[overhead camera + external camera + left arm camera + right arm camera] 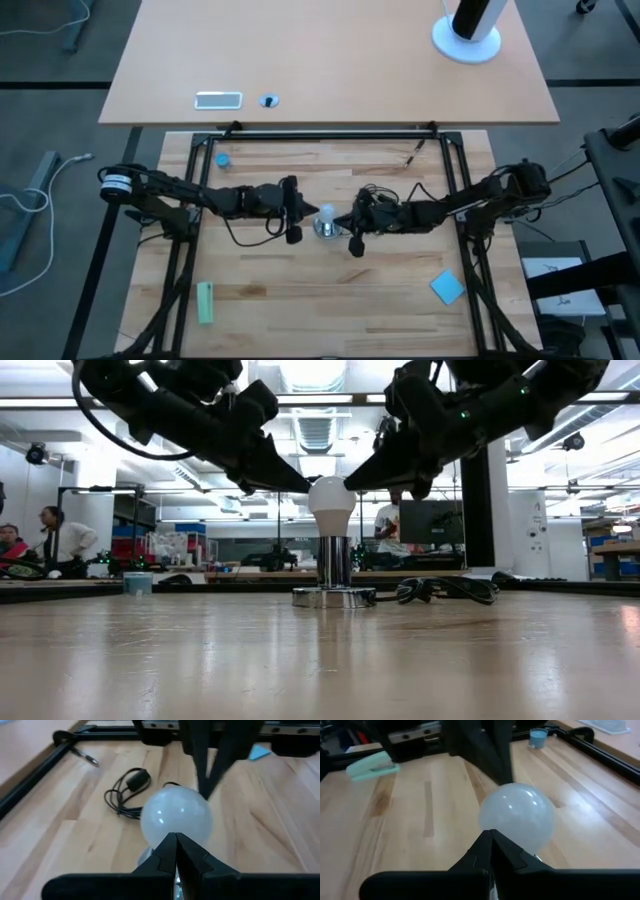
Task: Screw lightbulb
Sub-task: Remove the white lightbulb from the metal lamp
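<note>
between both closed grippers, lightbulb (331, 500) upright in socket (334, 572)

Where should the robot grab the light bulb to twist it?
Probably around the round white head of the lightbulb, pinched from two opposite sides, coming from above. It stands upright in the shiny socket, so only the head sticks out. Both shut hands, left and right, sit against it now.
</note>
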